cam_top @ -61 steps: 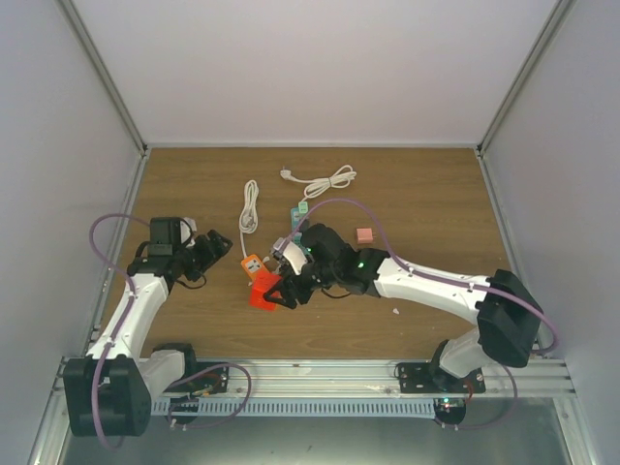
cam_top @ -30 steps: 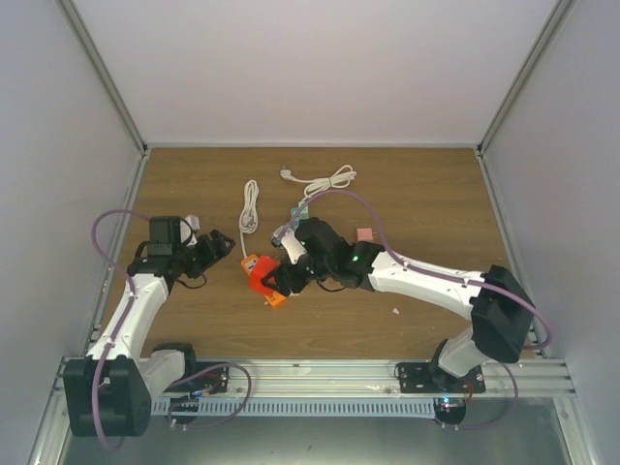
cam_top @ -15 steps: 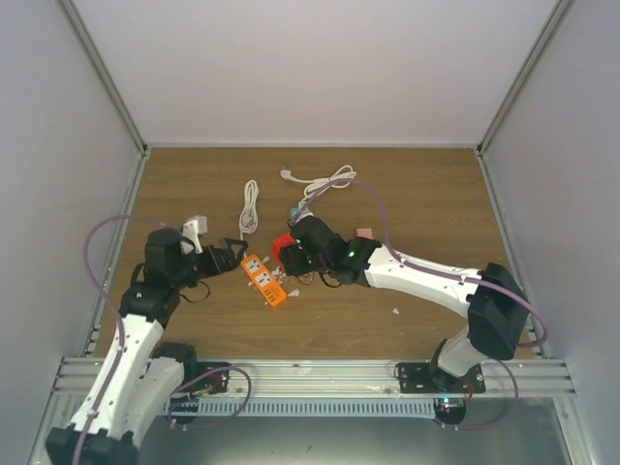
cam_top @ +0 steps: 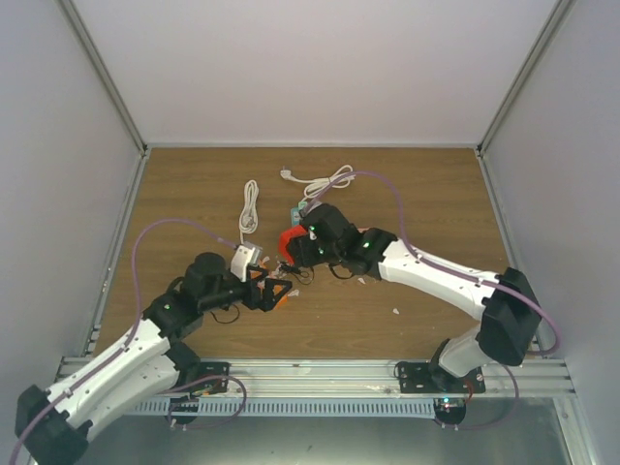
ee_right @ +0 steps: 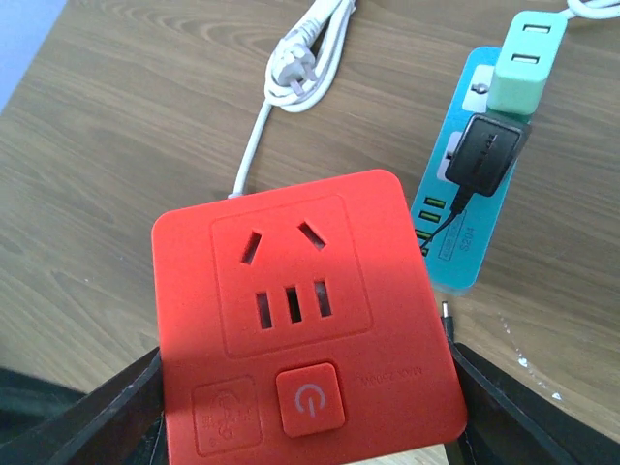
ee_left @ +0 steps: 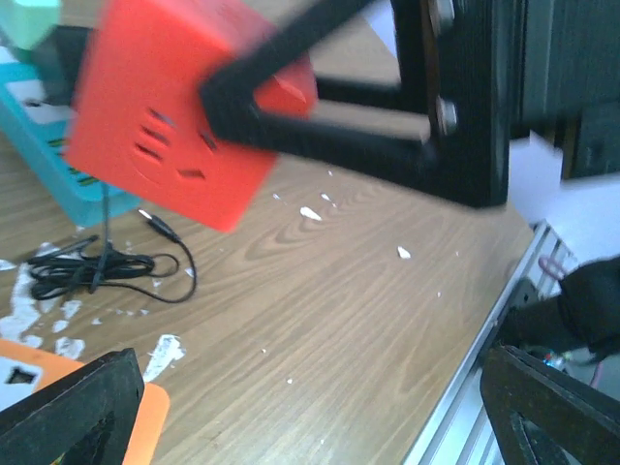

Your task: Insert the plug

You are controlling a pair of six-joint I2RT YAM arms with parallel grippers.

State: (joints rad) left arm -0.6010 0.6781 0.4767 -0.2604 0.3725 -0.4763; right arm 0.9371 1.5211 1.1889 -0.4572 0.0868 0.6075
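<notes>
Right gripper (ee_right: 310,417) pinches red socket cube (ee_right: 295,320) near teal strip (ee_right: 455,242) bearing the plug (ee_right: 487,155); left gripper (ee_left: 310,417), spread empty, should grasp it next, I reckon.

The top external camera hangs high behind the arm bases, looking steeply down over the whole table (cam_top: 426,194). The left wrist camera looks low and forward past the left gripper (ee_left: 310,368). The right wrist camera looks down from very close past the right gripper (ee_right: 305,373). Both wrist views share the red socket cube (ee_right: 300,291) and the teal power strip (ee_right: 453,242) ahead.
</notes>
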